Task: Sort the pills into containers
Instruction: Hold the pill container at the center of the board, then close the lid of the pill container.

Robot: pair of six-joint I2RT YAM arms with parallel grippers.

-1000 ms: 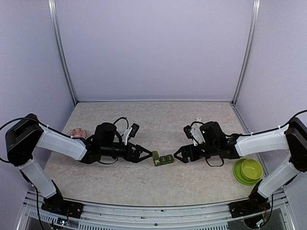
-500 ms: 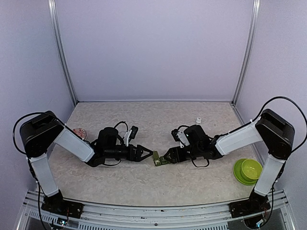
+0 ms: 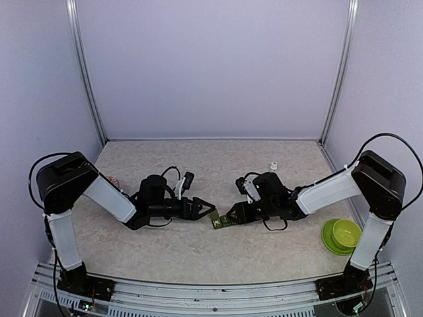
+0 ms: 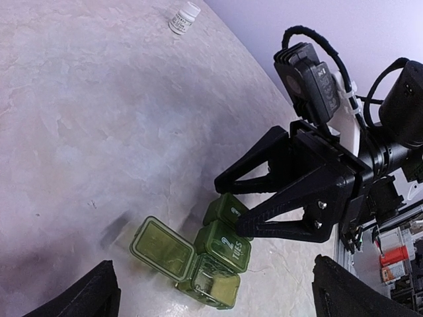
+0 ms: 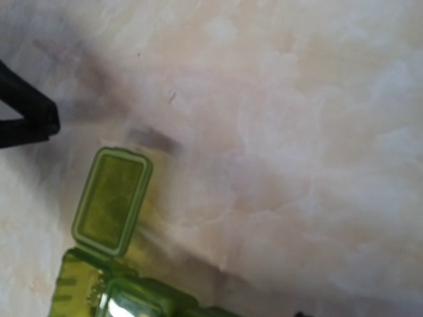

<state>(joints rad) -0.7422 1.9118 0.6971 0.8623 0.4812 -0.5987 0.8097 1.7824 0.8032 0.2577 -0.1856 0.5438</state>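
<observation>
A green pill organizer [image 3: 219,222] lies mid-table with three compartments in a row. The lid [image 4: 163,247] of its nearest compartment stands open, and the one marked "2 TUES" [image 4: 225,246] is closed. My right gripper [image 3: 230,214] holds the far end compartment, one finger [image 4: 248,179] on each side of it. My left gripper [image 3: 206,209] hovers just left of the organizer, jaws wide apart and empty. The right wrist view is blurred and shows the open lid [image 5: 111,201]. No loose pills can be made out.
A white pill bottle [image 3: 272,166] stands behind the right arm. A green bowl on a green plate [image 3: 342,236] sits at the right front. A small pink dish [image 3: 114,181] peeks out behind the left arm.
The right arm came in from the right and its jaws narrowed around the organizer's end. The left gripper edged closer, still wide open.
</observation>
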